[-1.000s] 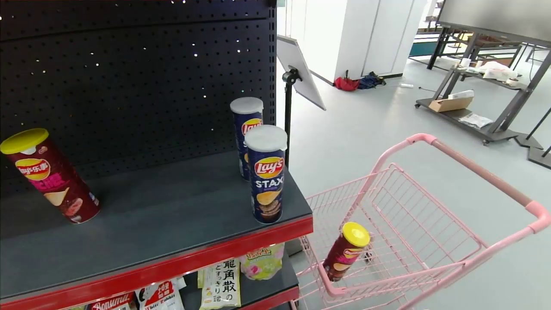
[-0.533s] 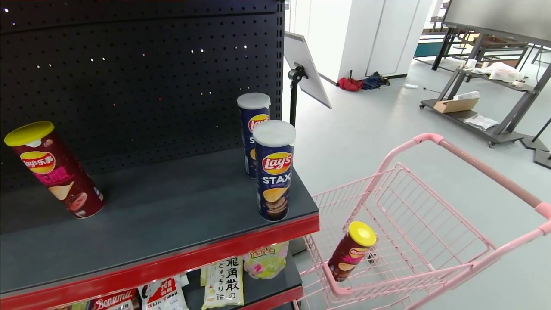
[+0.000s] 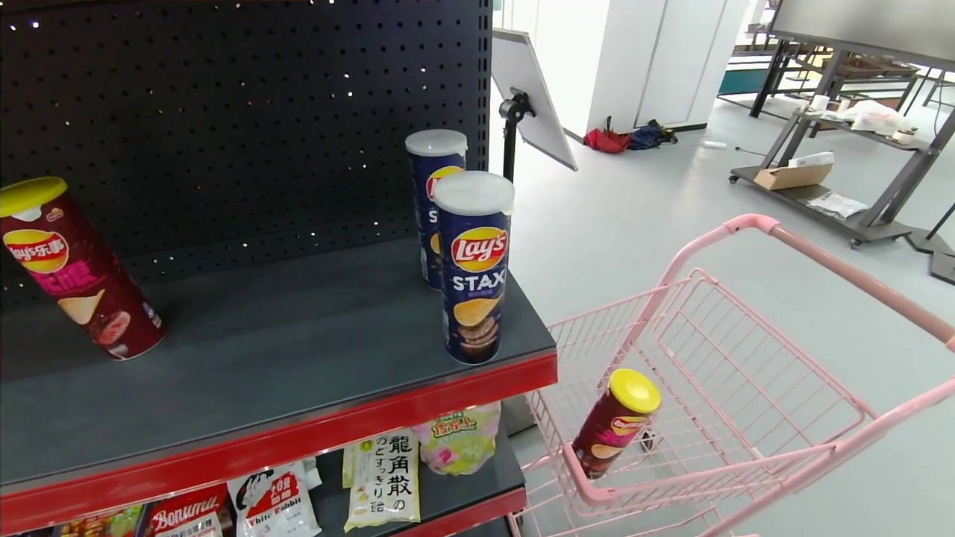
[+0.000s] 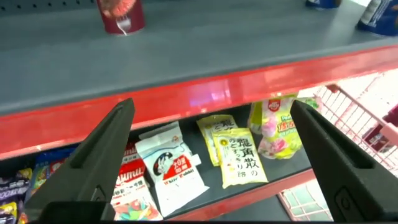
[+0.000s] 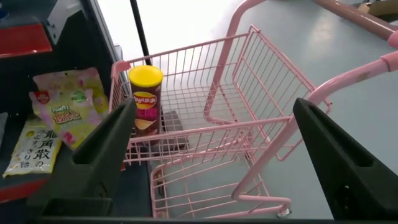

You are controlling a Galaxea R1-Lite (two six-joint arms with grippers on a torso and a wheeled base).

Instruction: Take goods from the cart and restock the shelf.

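A red can (image 3: pixel 615 421) stands in the cart (image 3: pixel 821 261), in the corner next to the shelf (image 3: pixel 298 335). On the shelf, a blue can (image 3: pixel 474 268) stands at the right front edge, a second blue can (image 3: pixel 435 201) just behind it, and a shelf red can (image 3: pixel 74 272) far left. The left gripper (image 4: pixel 211 106), released and empty, faces the shelf edge. The right gripper (image 5: pixel 214 102), also released, faces the cart.

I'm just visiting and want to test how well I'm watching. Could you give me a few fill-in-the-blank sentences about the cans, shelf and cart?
1. The pink cart holds ___ can.
2. The can in the cart has a ___ lid.
3. The front blue can on the shelf has a ___ lid.
4. The maroon can on the shelf stands to the ___ of the front blue can.
Missing words: one; yellow; white; left.
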